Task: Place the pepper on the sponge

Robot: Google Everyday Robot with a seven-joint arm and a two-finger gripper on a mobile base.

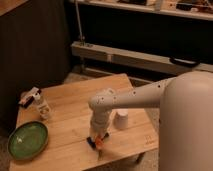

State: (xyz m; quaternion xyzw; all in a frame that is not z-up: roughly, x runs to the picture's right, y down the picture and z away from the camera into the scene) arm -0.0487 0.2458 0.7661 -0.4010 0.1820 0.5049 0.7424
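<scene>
The orange pepper [100, 143] shows as a small orange tip just below my gripper [98, 136], near the table's front edge. Under it a sliver of the dark-blue sponge [91, 142] peeks out; the gripper covers most of it. The pepper appears to rest on or just above the sponge, and I cannot make out whether they touch. My white arm [135, 97] reaches in from the right and bends down over both.
A green bowl [27, 139] sits at the wooden table's [70, 105] front left. A small white bottle [43, 108] and a dark object [29, 96] stand at the left edge. A white cup [121, 120] stands just right of the gripper.
</scene>
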